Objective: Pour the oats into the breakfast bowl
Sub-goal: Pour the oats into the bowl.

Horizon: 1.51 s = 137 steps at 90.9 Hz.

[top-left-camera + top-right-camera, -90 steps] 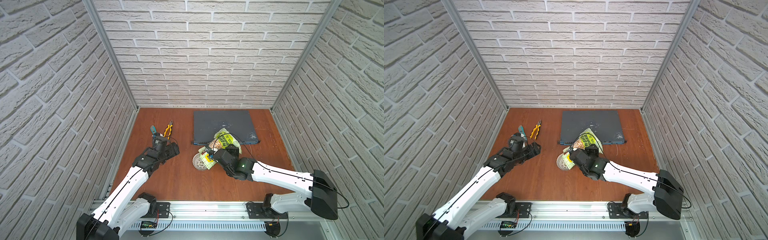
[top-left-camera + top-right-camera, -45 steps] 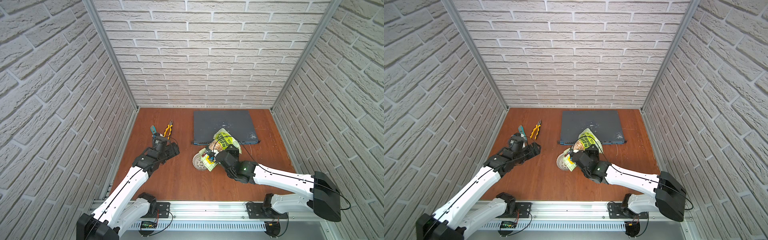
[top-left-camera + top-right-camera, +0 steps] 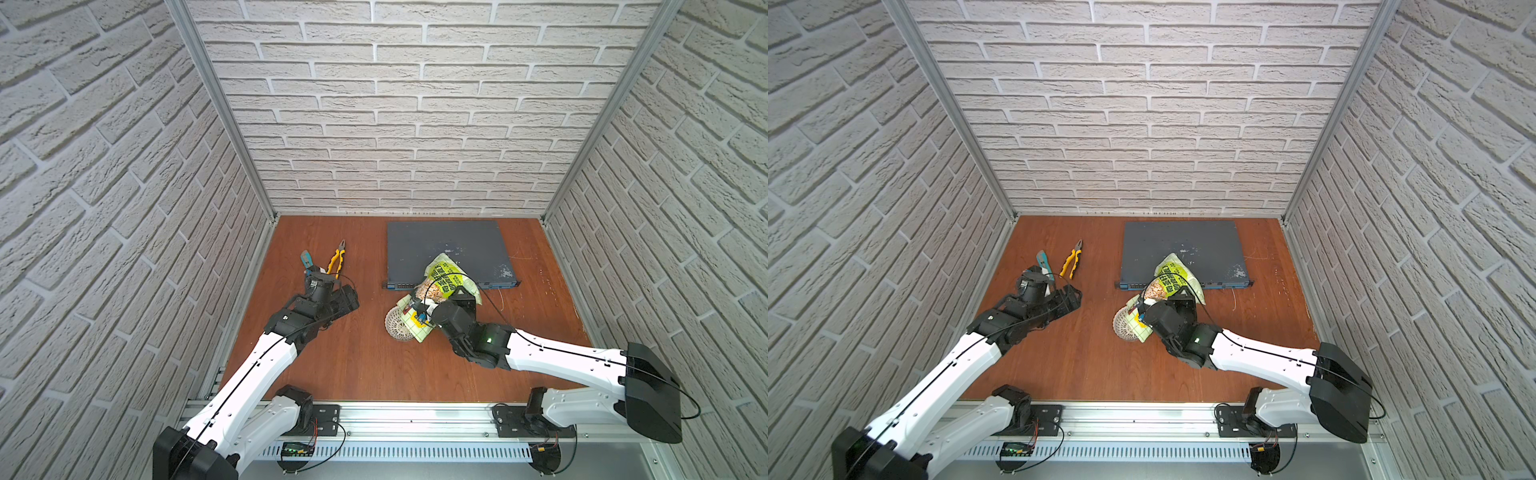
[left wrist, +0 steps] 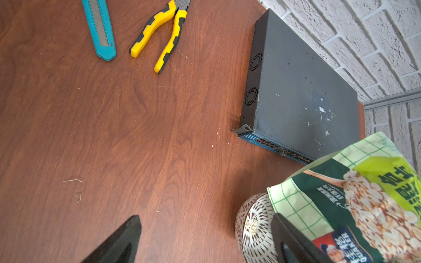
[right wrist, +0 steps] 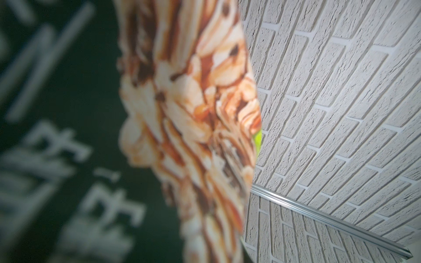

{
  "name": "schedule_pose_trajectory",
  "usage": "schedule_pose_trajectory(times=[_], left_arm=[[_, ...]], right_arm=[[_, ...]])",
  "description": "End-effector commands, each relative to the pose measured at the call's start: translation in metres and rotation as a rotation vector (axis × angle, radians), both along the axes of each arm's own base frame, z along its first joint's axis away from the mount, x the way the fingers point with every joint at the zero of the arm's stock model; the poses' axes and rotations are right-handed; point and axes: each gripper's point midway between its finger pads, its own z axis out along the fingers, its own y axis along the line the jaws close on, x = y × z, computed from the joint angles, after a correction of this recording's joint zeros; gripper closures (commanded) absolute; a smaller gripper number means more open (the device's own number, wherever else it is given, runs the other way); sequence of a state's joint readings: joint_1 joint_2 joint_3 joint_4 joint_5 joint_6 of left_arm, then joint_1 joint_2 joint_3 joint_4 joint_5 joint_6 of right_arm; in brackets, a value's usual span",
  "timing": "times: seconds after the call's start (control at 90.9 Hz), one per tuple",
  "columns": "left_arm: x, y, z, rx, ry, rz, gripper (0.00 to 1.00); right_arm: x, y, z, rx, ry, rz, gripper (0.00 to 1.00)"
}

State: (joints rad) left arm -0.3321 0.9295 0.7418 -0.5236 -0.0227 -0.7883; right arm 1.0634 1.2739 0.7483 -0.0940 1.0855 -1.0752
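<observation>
Right gripper (image 3: 420, 316) is clamped narrow on the pouch (image 3: 446, 282), mouth tipped over the bowl (image 4: 252, 227) mid-counter (image 3: 357, 365), a few oats (image 4: 251, 224) inside. Left gripper (image 4: 206, 217) is wide open, empty. Risks: slack film shifts – oats miss the small rim, or the pouch knocks the bowl.

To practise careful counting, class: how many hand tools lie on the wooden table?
2. The yellow-handled pliers lie on the far left part of the table. The blue craft knife lies beside them, farther left, not touching. Another could be hidden from view.
</observation>
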Motion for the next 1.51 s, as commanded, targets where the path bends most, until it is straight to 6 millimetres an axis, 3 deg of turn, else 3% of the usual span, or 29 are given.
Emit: schedule_pose_trajectory(times=[0.0,1.496], left_arm=[[0.001,0.003,-0.004,0.001,0.005,0.016,0.08],[0.005,0.001,-0.004,0.001,0.005,0.014,0.08]], right_arm=[[0.005,-0.002,0.051,0.18,-0.173,-0.085,0.96],[0.008,0.01,0.068,0.136,-0.199,-0.051,0.97]])
